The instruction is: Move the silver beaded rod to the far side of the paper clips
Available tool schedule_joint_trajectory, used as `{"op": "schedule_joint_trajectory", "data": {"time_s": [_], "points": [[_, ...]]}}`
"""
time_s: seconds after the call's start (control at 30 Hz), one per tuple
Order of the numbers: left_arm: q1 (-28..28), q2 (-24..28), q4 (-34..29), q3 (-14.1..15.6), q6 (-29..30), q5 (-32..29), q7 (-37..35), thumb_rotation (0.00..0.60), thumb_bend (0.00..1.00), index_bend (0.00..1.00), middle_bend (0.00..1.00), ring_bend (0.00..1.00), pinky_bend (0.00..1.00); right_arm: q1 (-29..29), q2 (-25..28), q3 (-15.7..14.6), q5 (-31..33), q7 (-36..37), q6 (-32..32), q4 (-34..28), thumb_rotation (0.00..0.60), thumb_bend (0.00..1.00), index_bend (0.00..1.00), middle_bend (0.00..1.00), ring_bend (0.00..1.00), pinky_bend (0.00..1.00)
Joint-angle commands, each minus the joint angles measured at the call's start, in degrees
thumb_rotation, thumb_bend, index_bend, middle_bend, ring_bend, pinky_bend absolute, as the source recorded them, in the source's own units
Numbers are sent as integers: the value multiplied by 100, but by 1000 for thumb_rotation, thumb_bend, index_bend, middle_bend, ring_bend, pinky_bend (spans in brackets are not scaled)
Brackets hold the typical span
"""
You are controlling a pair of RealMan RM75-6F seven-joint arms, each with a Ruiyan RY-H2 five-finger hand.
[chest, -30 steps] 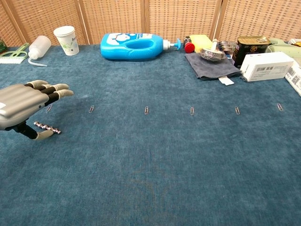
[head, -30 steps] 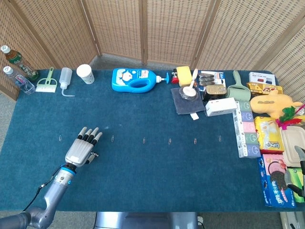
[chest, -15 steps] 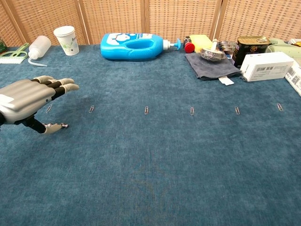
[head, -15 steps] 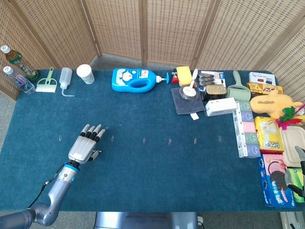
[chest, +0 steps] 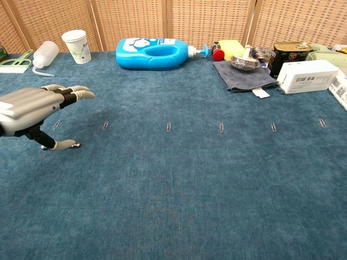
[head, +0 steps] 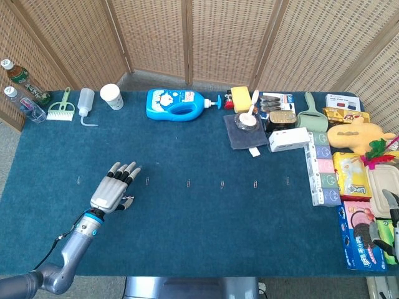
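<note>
The silver beaded rod (chest: 77,144) lies on the blue cloth on the near side of the paper clip row, with only its two ends showing past my left thumb. My left hand (chest: 30,105) hovers flat over it, fingers stretched toward the far side and the thumb tip touching the rod. In the head view the left hand (head: 113,188) sits between the two leftmost paper clips (head: 147,180). Several clips (chest: 169,127) run in a line across the table. My right hand (head: 393,221) shows only partly at the right edge.
Along the far edge stand a blue detergent bottle (head: 177,104), a white cup (head: 111,96), a squeeze bottle (head: 86,99) and a small brush (head: 61,109). A grey cloth with a dish (head: 245,128), boxes and snack packs (head: 352,177) crowd the right side.
My left hand has crept forward and to the right. The rod has slid right along the cloth with the thumb and is now mostly hidden.
</note>
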Motion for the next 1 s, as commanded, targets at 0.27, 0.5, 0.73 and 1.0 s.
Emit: {"op": "schedule_joint_trajectory", "data": {"time_s": [0.27, 0.5, 0.73, 1.0], "points": [[-78, 572, -493, -53, 184, 158, 221, 515, 270, 346, 684, 687, 779, 43, 4, 10, -20, -32, -24, -76, 600, 500, 0, 147, 106, 160], [-194, 596, -498, -93, 92, 15, 534, 597, 277, 486, 988, 988, 998, 42, 35, 9, -14, -6, -28, -93, 600, 500, 0, 147, 106, 164], [-263, 497, -590, -94, 32, -191, 821, 600, 338, 444, 1000, 1000, 1000, 45, 21, 9, -3, 32, -38, -56, 600, 500, 0, 147, 106, 164], [-244, 511, -766, -72, 16, -551, 1092, 600, 323, 463, 1000, 1000, 1000, 9, 21, 6, 7, 113, 5, 3, 600, 500, 0, 147, 106, 164]]}}
